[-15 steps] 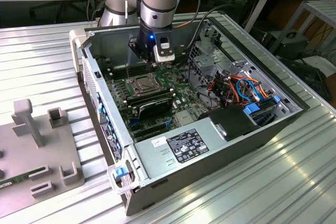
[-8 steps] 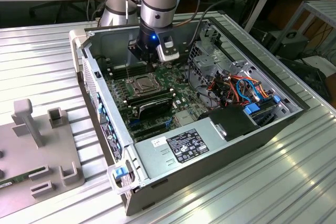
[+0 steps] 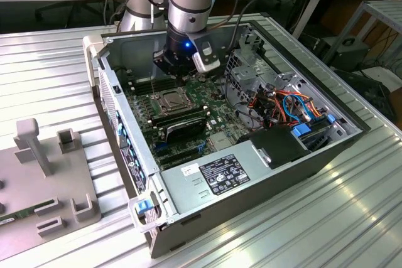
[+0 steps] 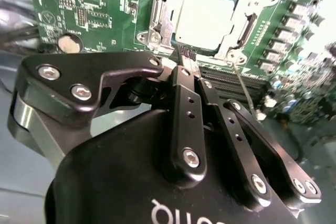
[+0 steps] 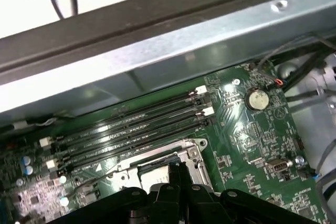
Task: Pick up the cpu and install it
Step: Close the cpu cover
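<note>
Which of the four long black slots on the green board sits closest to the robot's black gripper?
The long black slot bordering the silver metal socket frame, farthest from the grey metal case wall; the gripper hangs over that frame.

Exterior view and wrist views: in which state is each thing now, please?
Computer case: lying on its side, panel off, inside exposed.
cpu: seated in the socket, not held.
Socket: holds the cpu, whose top is uncovered.
Claw: shut, empty, close to the socket's edge.
</note>
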Motion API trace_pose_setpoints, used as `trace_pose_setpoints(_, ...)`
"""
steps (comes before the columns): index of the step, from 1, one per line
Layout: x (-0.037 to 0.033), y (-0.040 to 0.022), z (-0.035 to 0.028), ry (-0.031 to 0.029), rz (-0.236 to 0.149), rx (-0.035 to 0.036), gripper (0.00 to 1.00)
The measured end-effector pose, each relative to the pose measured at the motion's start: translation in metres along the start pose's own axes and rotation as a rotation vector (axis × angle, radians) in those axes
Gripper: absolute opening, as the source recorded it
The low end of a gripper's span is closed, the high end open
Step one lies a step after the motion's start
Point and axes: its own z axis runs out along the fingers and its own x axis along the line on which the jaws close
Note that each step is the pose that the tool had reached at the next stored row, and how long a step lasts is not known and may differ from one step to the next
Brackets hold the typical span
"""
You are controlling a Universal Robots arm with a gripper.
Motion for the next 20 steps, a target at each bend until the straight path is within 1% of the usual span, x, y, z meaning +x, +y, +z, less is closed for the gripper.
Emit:
trace_pose_setpoints(4,0.0,0.0,0.0,0.0021,-0.07,0.0168,0.11)
trace_pose_setpoints(5,0.0,-0.0001,0.0,0.0027,-0.083,0.0178,0.11)
trace_pose_setpoints(17,0.0,0.0,0.0,0.003,-0.087,0.0177,0.11)
trace_pose_setpoints(20,-0.0005,-0.0016,-0.0002,0.0031,-0.087,0.0178,0.11)
